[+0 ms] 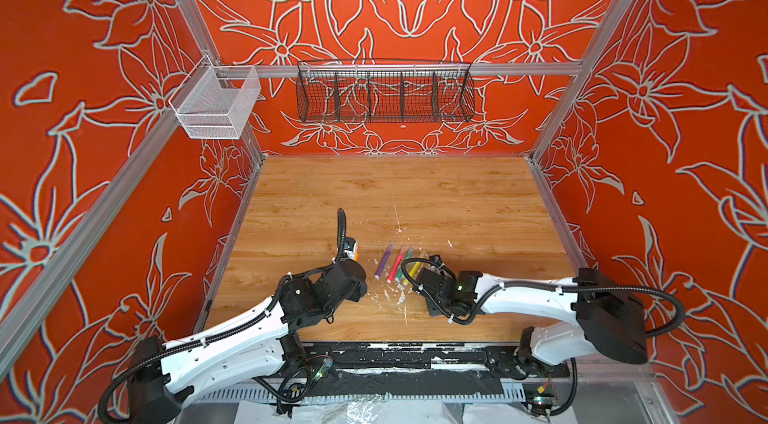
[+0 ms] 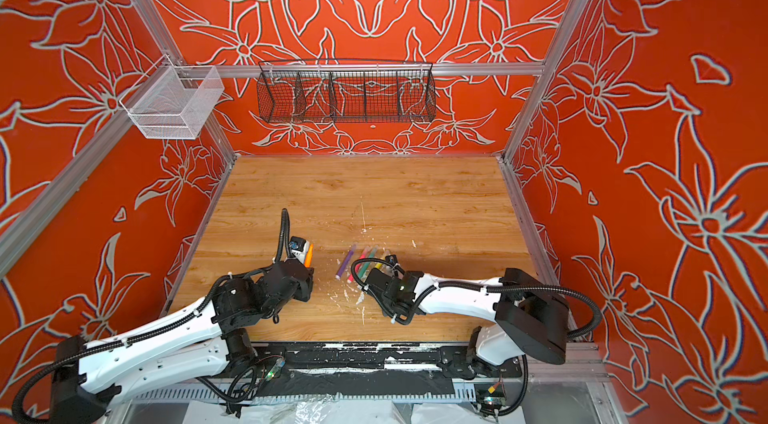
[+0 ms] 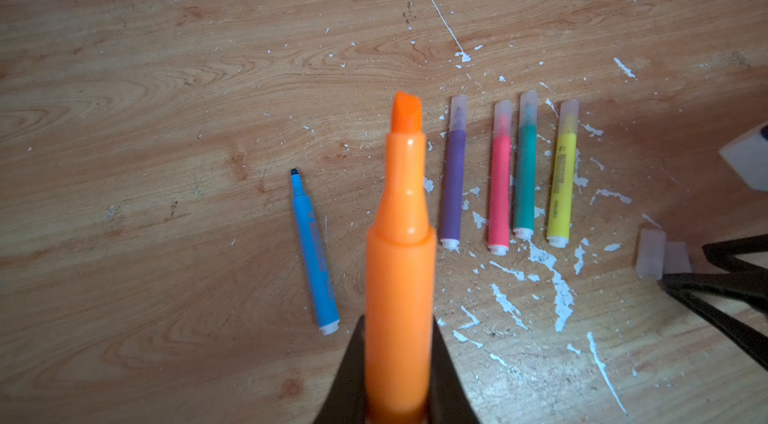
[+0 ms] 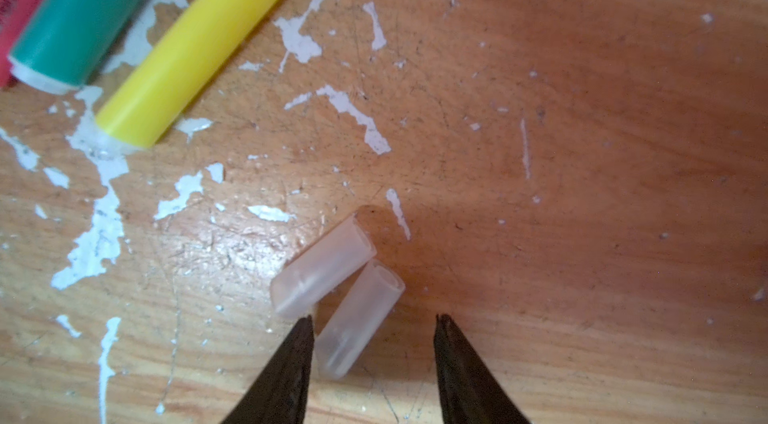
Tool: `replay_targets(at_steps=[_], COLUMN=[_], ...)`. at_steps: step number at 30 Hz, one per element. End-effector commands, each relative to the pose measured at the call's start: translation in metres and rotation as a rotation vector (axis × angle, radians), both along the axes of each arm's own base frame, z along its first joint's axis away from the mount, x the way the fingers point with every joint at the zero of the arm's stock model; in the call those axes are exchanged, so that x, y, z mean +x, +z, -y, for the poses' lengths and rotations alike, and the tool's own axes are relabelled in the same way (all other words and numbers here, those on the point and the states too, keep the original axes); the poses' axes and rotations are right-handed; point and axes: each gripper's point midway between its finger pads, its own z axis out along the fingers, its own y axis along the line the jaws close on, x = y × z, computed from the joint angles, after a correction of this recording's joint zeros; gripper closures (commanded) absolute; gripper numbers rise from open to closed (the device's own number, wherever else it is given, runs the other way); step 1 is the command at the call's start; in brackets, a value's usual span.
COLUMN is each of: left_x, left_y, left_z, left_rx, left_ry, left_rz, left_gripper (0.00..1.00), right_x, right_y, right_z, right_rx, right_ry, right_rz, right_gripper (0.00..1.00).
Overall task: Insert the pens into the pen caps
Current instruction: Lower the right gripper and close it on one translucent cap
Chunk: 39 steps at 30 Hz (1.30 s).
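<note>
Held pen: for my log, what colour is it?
The pen is orange, clearest in the left wrist view.

Pen caps [image 4: 324, 272] right of pens [image 3: 525, 177]

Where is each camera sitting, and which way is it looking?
Top views: high above the arms' bases, looking down at the table; left arm and right arm show in both.
Left wrist: on the left arm, looking along the left claw, shut on the orange pen, toward the table.
Right wrist: on the right arm, looking down past the open right claw at two loose caps.
Shared: both wrist views show the yellow pen and those caps.
</note>
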Motion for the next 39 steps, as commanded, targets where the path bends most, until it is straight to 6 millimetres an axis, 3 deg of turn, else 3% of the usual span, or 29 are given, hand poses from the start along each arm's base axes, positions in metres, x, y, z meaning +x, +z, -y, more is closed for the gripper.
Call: replay_targets(at_steps=[1,8,19,27,39], left_x=[-0.002,-0.003,-0.004,-0.004,-0.005], left_y=[-0.004,-0.003,-0.003,-0.002,-0.002], left_z=[-0.008,-0.009,-0.009,-0.010,-0.011], left_rx=[0.015,0.007,0.005,-0.004,-0.006], left_ry=[0.026,0.028,0.025,0.027,0.028], left_rz=[-0.001,0.004,0.004,0.008,0.009], left_gripper=[1.00,1.00,1.00,1.00,1.00], right_x=[0.000,0.000,0.003,0.006,0.007], right_y=[-0.002,-0.004,-0.013,-0.017,-0.025], right_z=[0.013,0.015,0.015,0.023,0.025], right_rx=[-0.045,-0.021,-0.027,-0.050,-0.055], right_ry=[-0.032,-0.044,-0.054,-0.072,-0.078], right_rz=[0.015,0.021,0.009,0.004,-0.015], right_gripper=[0.52,0.64,0.66,0.74,0.75])
